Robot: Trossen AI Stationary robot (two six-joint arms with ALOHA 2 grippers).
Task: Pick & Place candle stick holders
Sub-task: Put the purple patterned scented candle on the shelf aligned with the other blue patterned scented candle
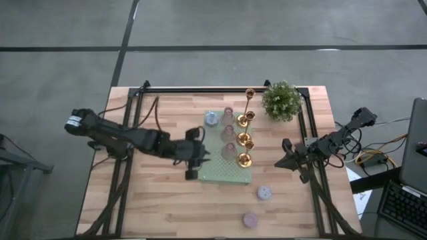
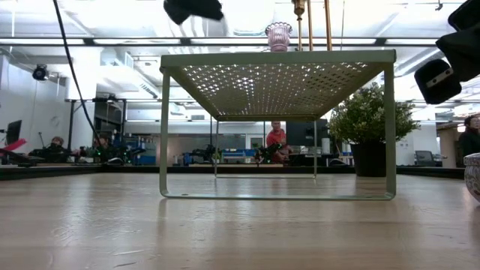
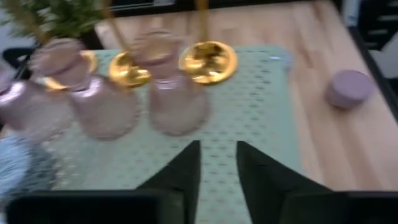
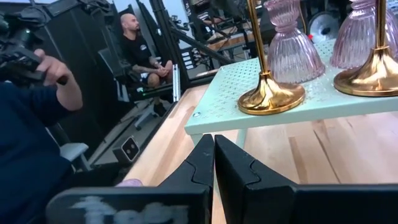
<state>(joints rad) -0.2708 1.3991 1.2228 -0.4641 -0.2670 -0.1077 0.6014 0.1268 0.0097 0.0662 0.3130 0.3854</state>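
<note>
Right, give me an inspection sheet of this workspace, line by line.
Surface: wooden table, with a pale green perforated shelf on it.
Job's things: gold holders and pink glass holders on the shelf; two lavender cup holders on the wood.
Clutter: potted plant.
End effectors: left end effector open over the shelf edge; right end effector shut, beside the shelf.
Cables: black leads at the back rail.
Surroundings: seated person beyond the table.
</note>
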